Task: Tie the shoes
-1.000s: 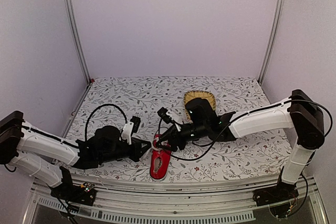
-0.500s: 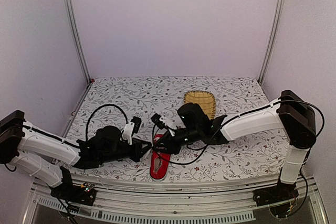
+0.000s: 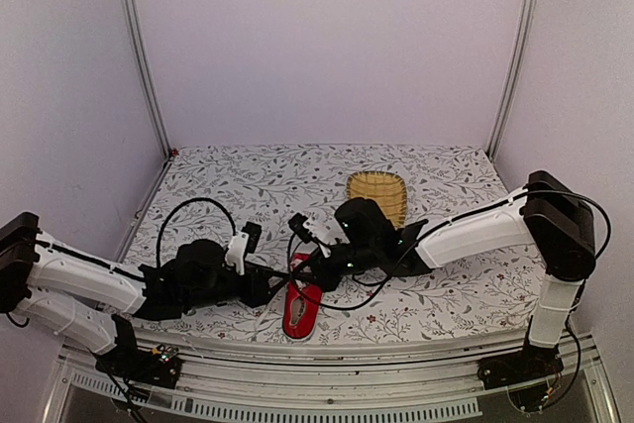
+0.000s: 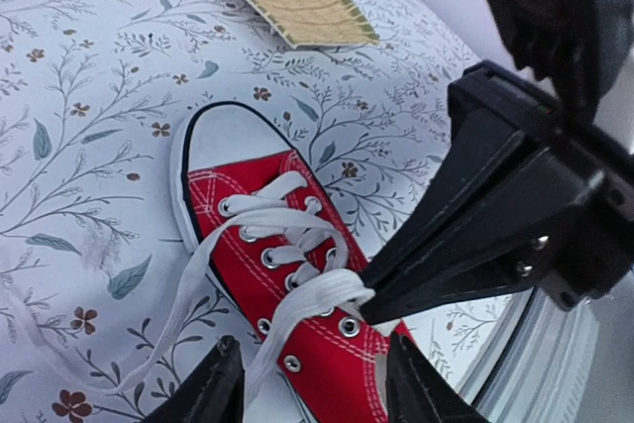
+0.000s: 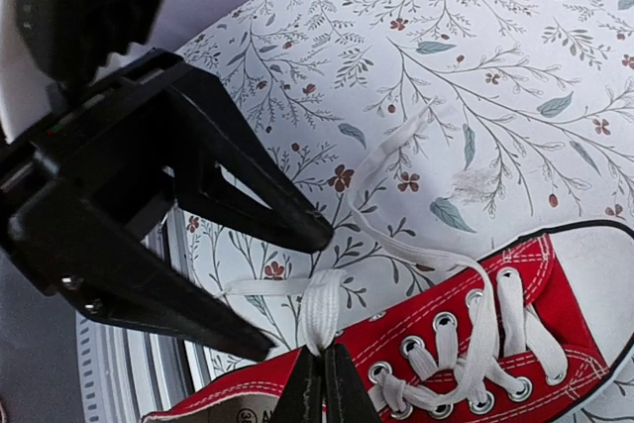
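The red shoe (image 3: 300, 310) lies near the table's front edge, its toe cap pointing away from the arm bases. My right gripper (image 5: 323, 362) is shut on a folded loop of the white lace (image 5: 322, 309) just above the eyelets. From the left wrist view the shoe (image 4: 327, 364) lies directly below my left gripper (image 4: 312, 391), which stands open, its fingers (image 4: 213, 388) straddling the shoe's side. One lace strand (image 4: 188, 294) trails past its left finger onto the cloth. In the top view the left gripper (image 3: 269, 284) and the right gripper (image 3: 303, 266) meet over the shoe.
A yellow woven basket (image 3: 378, 191) lies behind the shoe, to the right of the table's middle. The floral cloth (image 3: 228, 180) covers the table. A black cable (image 3: 188, 207) loops above the left arm. The metal front rail (image 5: 129, 383) runs close beside the shoe.
My right gripper has shut on the lace loop. My left gripper has opened and let go of the lace.
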`<move>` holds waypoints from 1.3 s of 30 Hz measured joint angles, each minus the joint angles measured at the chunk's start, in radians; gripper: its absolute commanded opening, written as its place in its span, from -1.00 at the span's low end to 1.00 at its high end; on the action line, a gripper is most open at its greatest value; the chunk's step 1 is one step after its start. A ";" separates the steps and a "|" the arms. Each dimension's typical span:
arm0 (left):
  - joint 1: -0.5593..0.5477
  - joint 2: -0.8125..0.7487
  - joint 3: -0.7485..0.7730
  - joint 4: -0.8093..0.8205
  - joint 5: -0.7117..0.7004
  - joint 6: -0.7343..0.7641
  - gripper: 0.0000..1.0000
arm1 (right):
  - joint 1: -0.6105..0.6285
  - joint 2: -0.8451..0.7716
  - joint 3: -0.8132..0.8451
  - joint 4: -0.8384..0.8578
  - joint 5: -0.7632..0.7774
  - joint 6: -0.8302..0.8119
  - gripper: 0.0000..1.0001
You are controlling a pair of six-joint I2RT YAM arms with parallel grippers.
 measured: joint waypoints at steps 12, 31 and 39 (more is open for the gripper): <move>0.230 -0.061 -0.003 -0.101 0.121 0.066 -0.17 | 0.000 -0.037 -0.051 0.028 0.070 0.034 -0.96; 0.233 0.267 0.188 -0.278 0.186 0.250 -0.33 | 0.000 -0.037 -0.051 0.039 0.077 0.054 -0.96; 0.193 0.299 0.213 -0.284 0.172 0.256 -1.00 | 0.000 -0.037 -0.051 0.039 0.078 0.055 -0.96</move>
